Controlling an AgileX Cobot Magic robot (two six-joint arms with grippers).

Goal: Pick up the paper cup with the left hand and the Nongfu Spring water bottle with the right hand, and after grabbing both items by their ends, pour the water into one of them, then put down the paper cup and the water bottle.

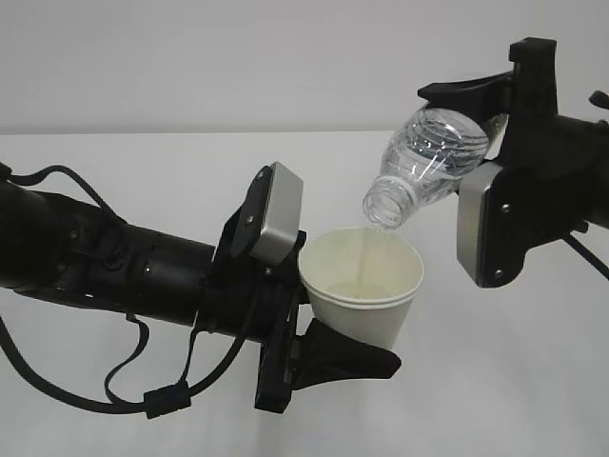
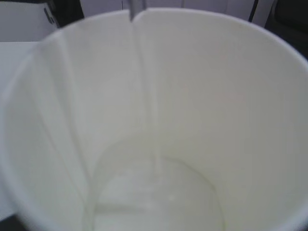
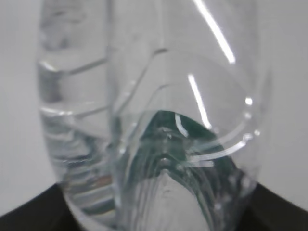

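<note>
The left hand's black fingers (image 1: 347,357) clamp the tapered white paper cup (image 1: 362,286); the right hand (image 1: 485,129) grips the tilted clear ribbed plastic water bottle (image 1: 428,162) directly above it.

no readable text, water bottle (image 1: 433,157) label lettering hidden, paper cup (image 1: 362,290) plain

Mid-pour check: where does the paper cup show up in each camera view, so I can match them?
Exterior view: paper cup sits centre, held in the left gripper, under the tilted bottle's mouth.
Left wrist view: the cup's inside wall fills the frame, seen from above.
Right wrist view: not in it; only the bottle up close.
Shared landmark: the thin water stream, seen inside the cup too.
</note>
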